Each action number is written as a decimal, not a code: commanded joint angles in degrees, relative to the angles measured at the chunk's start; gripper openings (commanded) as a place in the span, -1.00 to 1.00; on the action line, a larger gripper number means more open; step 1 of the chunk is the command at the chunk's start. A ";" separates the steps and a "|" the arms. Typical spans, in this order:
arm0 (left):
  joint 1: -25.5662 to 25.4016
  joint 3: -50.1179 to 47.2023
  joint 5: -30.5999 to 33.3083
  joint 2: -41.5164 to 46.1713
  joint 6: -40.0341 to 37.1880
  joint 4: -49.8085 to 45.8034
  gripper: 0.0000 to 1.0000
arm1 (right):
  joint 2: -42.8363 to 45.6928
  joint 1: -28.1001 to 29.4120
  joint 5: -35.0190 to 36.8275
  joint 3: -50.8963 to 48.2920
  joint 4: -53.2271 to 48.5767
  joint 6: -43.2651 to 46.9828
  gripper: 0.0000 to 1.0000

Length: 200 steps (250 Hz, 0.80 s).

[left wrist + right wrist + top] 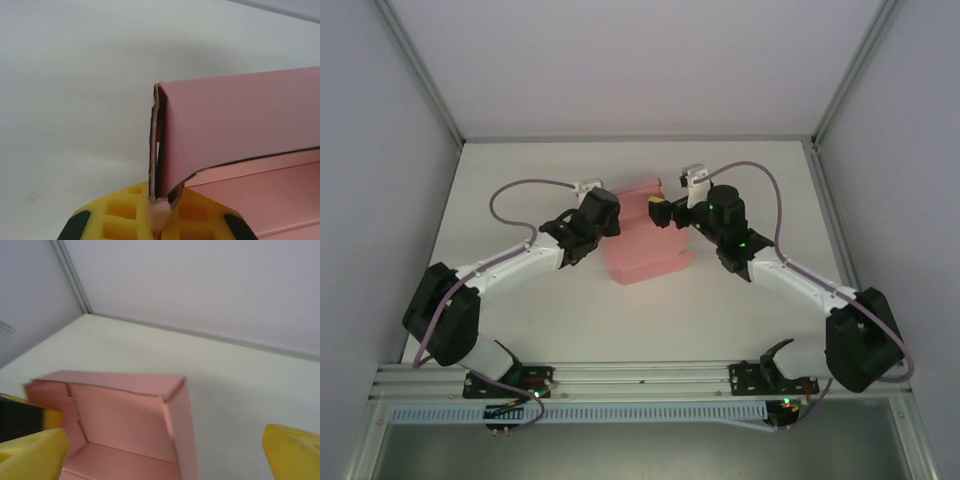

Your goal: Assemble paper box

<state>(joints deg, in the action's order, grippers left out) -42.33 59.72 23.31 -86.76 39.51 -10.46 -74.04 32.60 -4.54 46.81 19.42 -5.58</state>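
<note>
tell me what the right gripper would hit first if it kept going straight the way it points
Most likely the paper box: its upright corner and side wall stand straight ahead of the open right gripper, between its fingers. The way up to it looks free, though depth is hard to judge.

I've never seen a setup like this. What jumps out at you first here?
A salmon-pink paper box sits in the middle of the white table, between two black-and-white arms reaching in from either side. The bright yellow left fingers pinch one upright wall of the box at its edge. The right fingers stand spread wide apart at the box's right side, holding nothing.
</note>
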 commanded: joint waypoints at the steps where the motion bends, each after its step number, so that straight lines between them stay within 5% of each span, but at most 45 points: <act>1: 0.29 -2.45 -2.81 3.52 -5.74 5.33 -1.00 | 5.51 -0.90 4.65 -1.85 -1.55 -1.78 1.00; 33: 0.26 -4.61 -8.00 6.38 -11.59 9.60 -1.00 | 9.76 -7.58 11.52 -1.61 -9.83 -10.23 1.00; 68: 0.56 -7.91 -18.05 9.38 -17.73 16.22 -1.00 | 6.13 -17.90 6.11 2.40 -23.32 -14.01 1.00; 106: 0.59 -10.66 -28.42 11.22 -21.57 22.99 -1.00 | -0.90 -20.56 -11.98 4.17 -23.27 -12.26 1.00; 146: 0.49 -11.22 -39.38 10.61 -24.12 29.13 -1.00 | -9.05 -19.41 -39.42 4.50 -9.31 -17.40 1.00; 200: 0.51 -6.19 -33.81 6.04 -23.25 26.03 -1.00 | -11.62 -14.54 -47.28 7.37 -10.85 -12.59 1.00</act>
<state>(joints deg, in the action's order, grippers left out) -42.00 50.13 -11.38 -78.41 17.30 13.72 -85.67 16.10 -40.40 50.28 6.61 -20.45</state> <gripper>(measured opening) 0.043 0.998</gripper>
